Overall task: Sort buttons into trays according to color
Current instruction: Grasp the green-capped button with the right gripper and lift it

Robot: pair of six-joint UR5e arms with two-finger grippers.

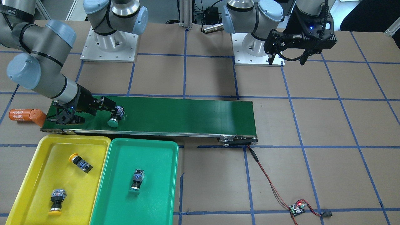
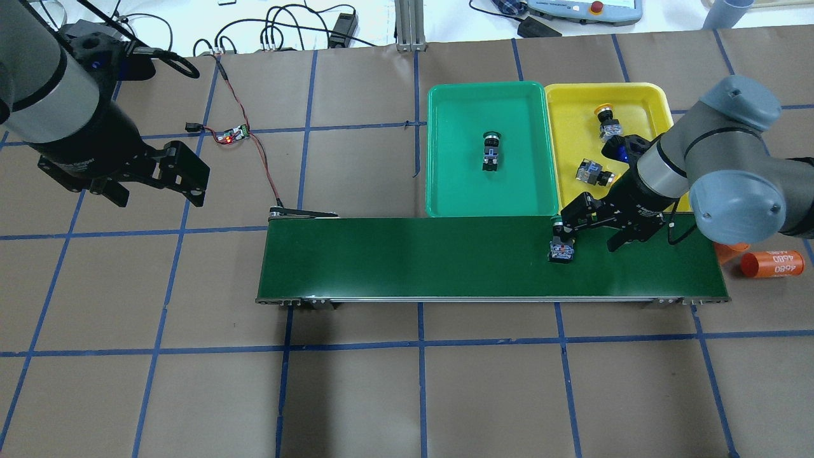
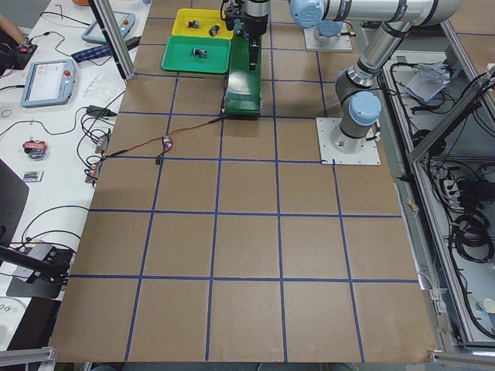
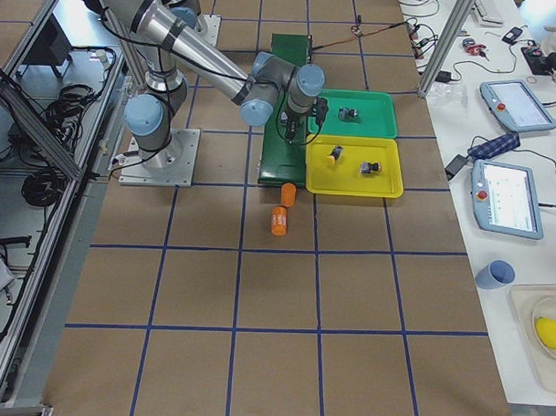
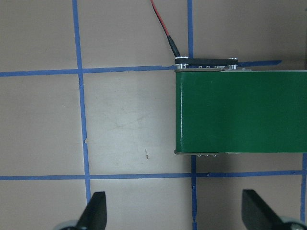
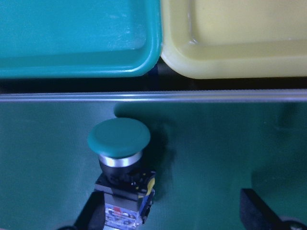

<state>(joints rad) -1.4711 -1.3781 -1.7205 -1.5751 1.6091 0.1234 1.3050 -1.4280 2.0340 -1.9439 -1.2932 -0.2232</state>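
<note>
A green-capped button (image 1: 115,118) (image 2: 561,248) (image 6: 121,163) lies on the conveyor belt (image 1: 187,114) close to its tray-side edge. My right gripper (image 1: 93,113) (image 2: 593,230) (image 6: 175,215) is open and low over the belt; the button lies below its fingers, near the left one in the wrist view. The green tray (image 1: 118,193) (image 2: 458,178) holds one green button (image 1: 136,181) (image 2: 491,151). In the yellow tray (image 1: 34,168) (image 2: 572,108) lie two yellow buttons (image 1: 80,162) (image 1: 57,200). My left gripper (image 1: 287,60) (image 2: 156,184) (image 5: 175,213) hangs open and empty above bare table off the belt's other end.
Two orange cylinders marked 4680 (image 1: 23,115) (image 2: 772,263) lie past the belt's end beside the right arm. A small circuit board with a red light (image 1: 297,208) (image 2: 232,135) is wired to the belt's other end. The table is brown with a blue tape grid.
</note>
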